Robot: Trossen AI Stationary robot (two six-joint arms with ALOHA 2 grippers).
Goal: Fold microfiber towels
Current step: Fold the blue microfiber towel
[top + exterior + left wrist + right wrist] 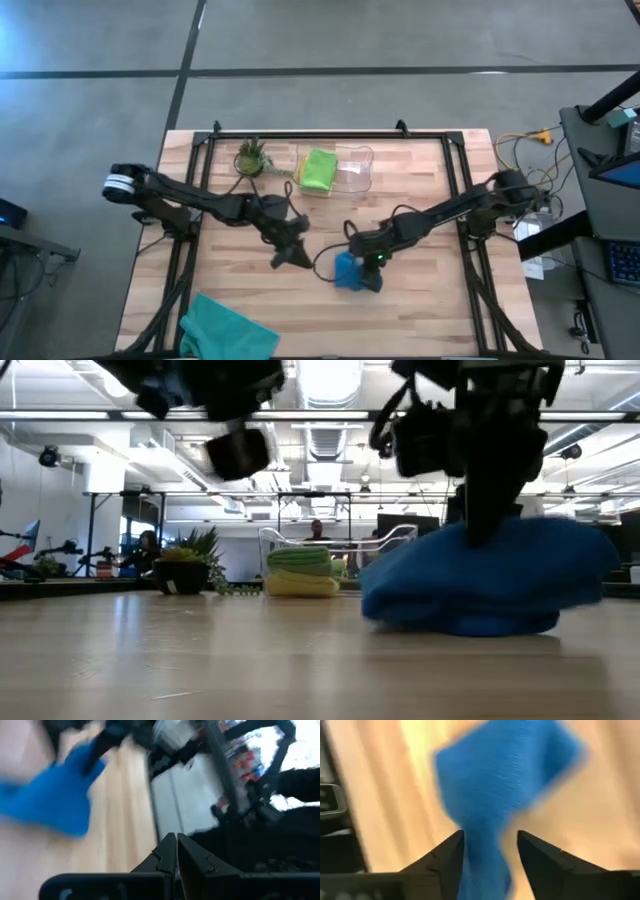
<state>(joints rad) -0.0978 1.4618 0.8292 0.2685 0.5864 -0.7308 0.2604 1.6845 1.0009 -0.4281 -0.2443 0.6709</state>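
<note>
the blue towel (350, 271) sits bunched in a soft heap on the table (430, 310), front-centre; your right tool (490, 851) is over it, fingers spread w/ a hanging fold of cloth between them, not pinched; left tool (176, 851) is pressed together, holding nothing, just beside the heap and off the table; expect the cloth to be light, limp, a bit grippy, not fragile; it'll drape and slump, so take it by a corner or edge, not the middle of the bunch; high view alone shows the teal towel (228, 328) at the front-left edge and the lime green towel (318, 170) in the clear bin (360, 170) by the plant (252, 157); low view adds a yellow towel (300, 584) under the green one; right wrist view shows the gap to the right of the cloth.
</note>
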